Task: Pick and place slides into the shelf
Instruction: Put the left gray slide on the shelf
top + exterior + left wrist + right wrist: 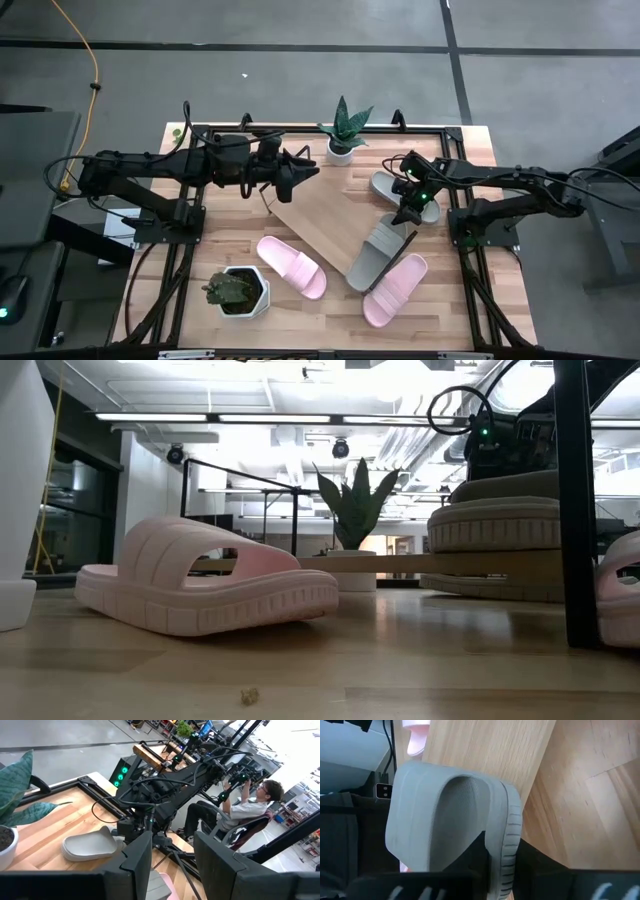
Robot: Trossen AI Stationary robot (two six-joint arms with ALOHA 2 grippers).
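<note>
The shelf [320, 225] lies slantwise mid-table. My right gripper [408, 208] is shut on one grey slide [378, 256] over the shelf's right end; in the low view this slide [495, 510] sits level just above the board [400, 564], and I cannot tell if they touch. The second grey slide [388, 186] rests sole-down on the table beside the plant. Two pink slides [291, 266] [395, 288] lie sole-down near the front edge. My left gripper [300, 170] hangs open above the shelf's far left end, holding nothing. My right gripper pinches the grey slide's side rim [511, 832] near one end. One finger [476, 852] lies on the footbed side and the other [537, 865] on the outer side of the ribbed sole edge. It comes from above, from the table's right. The slide stays about level.
A snake plant in a white pot [343, 135] stands at the far edge. A second potted plant [236, 290] stands near the front left. Black frame rails [180, 250] run along the table's sides, with a post [575, 500] close in the low view. A seated person [250, 805] is beyond the table.
</note>
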